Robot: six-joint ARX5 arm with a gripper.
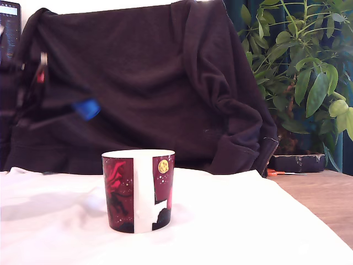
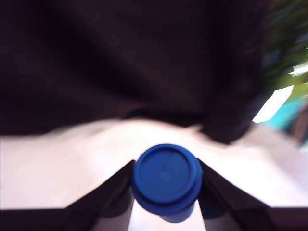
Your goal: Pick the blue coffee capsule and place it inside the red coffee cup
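Your worktop is covered by a white cloth, and behind it hangs a dark garment with a leafy plant at the exterior view's right. On the cloth, near the middle, stands the red coffee cup, upright, its mouth open and with nothing seen inside it.

Your gripper is up in the air at the exterior view's left, well apart from the cup and higher than its rim. The jaws are closed on the blue coffee capsule, one at each side of it.

So I judge you are in the carry: the pick is done, the placing is not. Next, bring the capsule across over the cup's mouth, lower it, and only then let go.

No writing or brand can be read; the cup shows a painted scene with a small yellow disc.
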